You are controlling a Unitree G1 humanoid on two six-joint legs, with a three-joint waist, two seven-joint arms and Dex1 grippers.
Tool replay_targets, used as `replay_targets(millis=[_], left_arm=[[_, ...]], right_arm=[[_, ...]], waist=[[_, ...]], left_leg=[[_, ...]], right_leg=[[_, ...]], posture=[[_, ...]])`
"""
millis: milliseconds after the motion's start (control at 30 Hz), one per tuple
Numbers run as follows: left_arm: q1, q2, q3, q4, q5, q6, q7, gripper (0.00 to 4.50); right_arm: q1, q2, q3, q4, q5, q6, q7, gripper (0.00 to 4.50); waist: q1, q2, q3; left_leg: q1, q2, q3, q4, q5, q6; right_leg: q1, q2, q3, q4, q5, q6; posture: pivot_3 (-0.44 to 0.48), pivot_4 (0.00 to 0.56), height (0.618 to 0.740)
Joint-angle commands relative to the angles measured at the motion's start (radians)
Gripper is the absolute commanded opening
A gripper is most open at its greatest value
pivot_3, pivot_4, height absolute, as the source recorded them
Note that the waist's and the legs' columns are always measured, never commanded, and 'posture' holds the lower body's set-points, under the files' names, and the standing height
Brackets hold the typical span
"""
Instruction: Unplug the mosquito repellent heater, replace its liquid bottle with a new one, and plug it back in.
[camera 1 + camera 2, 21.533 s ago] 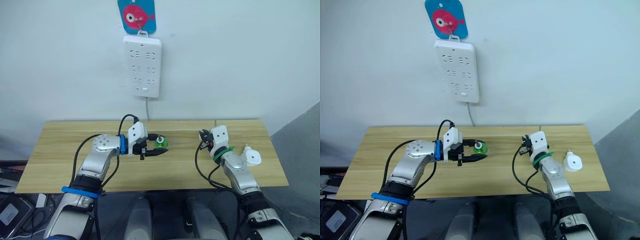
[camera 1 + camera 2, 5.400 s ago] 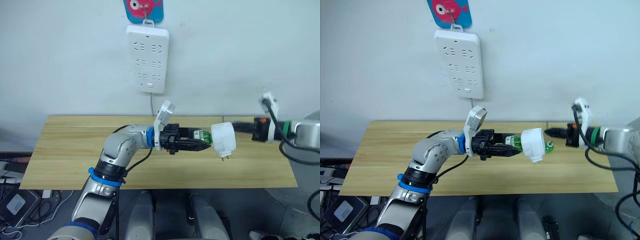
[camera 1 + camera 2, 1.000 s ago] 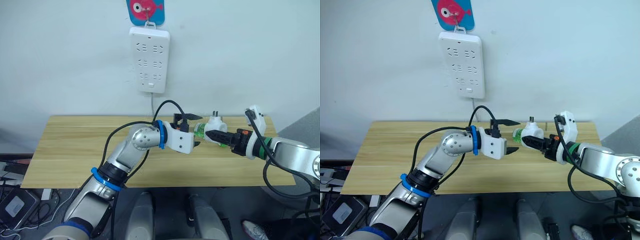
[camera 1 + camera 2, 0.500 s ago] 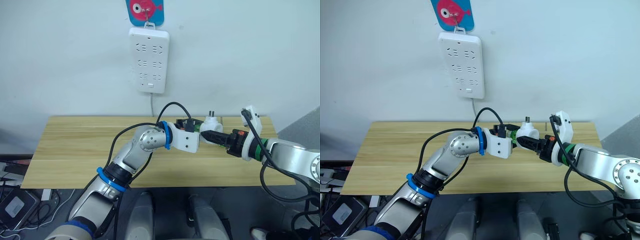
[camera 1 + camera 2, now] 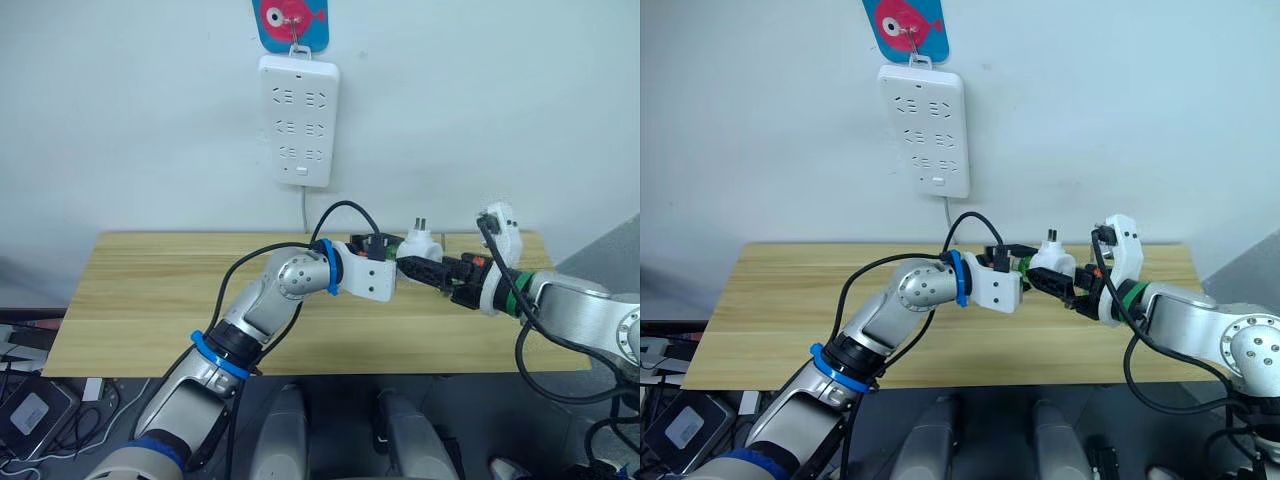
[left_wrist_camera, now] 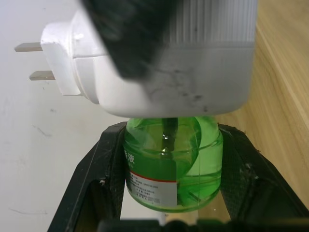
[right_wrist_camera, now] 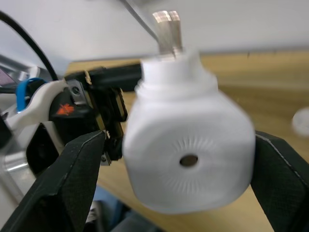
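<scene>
The light, smooth heater [image 7: 188, 154] is clamped across its body in the right gripper [image 7: 186, 193], while the slippery green bottle [image 6: 171, 164] is clasped in the left gripper [image 6: 169, 193].

white heater [image 7: 189, 155], green bottle [image 6: 173, 166]

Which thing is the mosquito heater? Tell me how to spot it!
Look above the wooden table, where the two grippers meet. The mosquito repellent heater is the small rounded white lump there, with two metal prongs pointing up and a green bottle attached, unlike the long flat power strip on the wall.
</scene>
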Motion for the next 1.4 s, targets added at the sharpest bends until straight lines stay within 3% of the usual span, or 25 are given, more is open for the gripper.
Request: replay_targets(millis=[33, 200, 367, 667, 967, 1067, 1167, 1300, 1400], left_arm=[[0.037, -0.068, 0.079, 0.021, -0.155, 0.092, 0.003, 2.27], [0.101, -0.211, 0.248, 0.022, -0.478, 0.320, -0.037, 2.27], [0.112, -0.247, 0.303, -0.007, -0.599, 0.403, -0.046, 2.27], [0.114, -0.232, 0.268, -0.045, -0.643, 0.398, -0.105, 2.27], [0.136, -0.221, 0.255, -0.080, -0.662, 0.404, -0.115, 2.27], [0.150, -0.220, 0.251, -0.092, -0.666, 0.411, -0.109, 2.27], [0.163, -0.215, 0.243, -0.106, -0.666, 0.413, -0.111, 2.27], [0.172, -0.210, 0.245, -0.109, -0.667, 0.415, -0.109, 2.27], [0.192, -0.177, 0.271, -0.134, -0.691, 0.428, -0.125, 3.23]], right_arm=[[0.033, 0.006, -0.069, -0.129, -0.164, -0.066, 0.053, 4.50], [0.155, 0.102, -0.029, -0.276, -0.477, -0.181, 0.118, 4.50], [0.171, 0.261, 0.063, -0.258, -0.678, -0.237, 0.114, 4.50], [0.092, 0.480, 0.123, -0.155, -0.833, -0.244, 0.156, 4.50], [0.079, 0.549, 0.099, -0.124, -0.901, -0.232, 0.193, 4.50], [0.084, 0.552, 0.089, -0.128, -0.906, -0.223, 0.218, 3.90], [0.097, 0.562, 0.081, -0.139, -0.908, -0.215, 0.233, 2.97], [0.109, 0.569, 0.080, -0.149, -0.916, -0.206, 0.248, 2.98], [0.110, 0.572, 0.079, -0.141, -0.947, -0.216, 0.258, 2.98]], waist=[[0.000, 0.000, -0.003], [0.000, -0.001, -0.009], [-0.008, -0.001, -0.019], [-0.018, -0.001, -0.043], [-0.022, -0.001, -0.056], [-0.022, 0.000, -0.065], [-0.023, 0.000, -0.070], [-0.023, -0.001, -0.078], [-0.023, -0.001, -0.088]], left_leg=[[0.000, 0.000, 0.000, 0.000, 0.000, 0.000], [-0.001, 0.000, -0.003, 0.000, 0.000, 0.000], [0.001, 0.000, -0.003, 0.000, 0.002, -0.002], [0.002, 0.000, -0.003, 0.000, 0.004, -0.002], [0.002, 0.000, -0.003, 0.000, 0.004, -0.002], [0.002, 0.000, -0.003, -0.001, 0.004, -0.002], [0.002, 0.000, -0.002, -0.001, 0.004, -0.002], [0.003, 0.000, -0.002, -0.001, 0.004, -0.002], [0.003, 0.000, -0.002, -0.001, 0.004, -0.002]], right_leg=[[0.000, 0.000, 0.000, 0.000, 0.000, 0.000], [0.000, 0.000, -0.004, 0.000, 0.000, 0.000], [0.001, 0.001, -0.004, 0.001, -0.002, 0.003], [0.002, 0.001, -0.003, 0.000, 0.000, 0.003], [0.002, 0.001, -0.003, 0.000, 0.000, 0.003], [0.002, 0.001, -0.003, 0.000, 0.000, 0.003], [0.002, 0.001, -0.003, 0.000, 0.000, 0.003], [0.003, 0.002, -0.003, 0.000, 0.000, 0.003], [0.003, 0.002, -0.002, 0.000, 0.000, 0.003]], posture=[[0.122, 0.237, 0.740], [0.108, 0.229, 0.740], [0.081, 0.216, 0.740], [0.072, 0.187, 0.740], [0.088, 0.172, 0.740], [0.091, 0.167, 0.740], [0.092, 0.164, 0.740], [0.097, 0.155, 0.740], [0.108, 0.141, 0.740]])
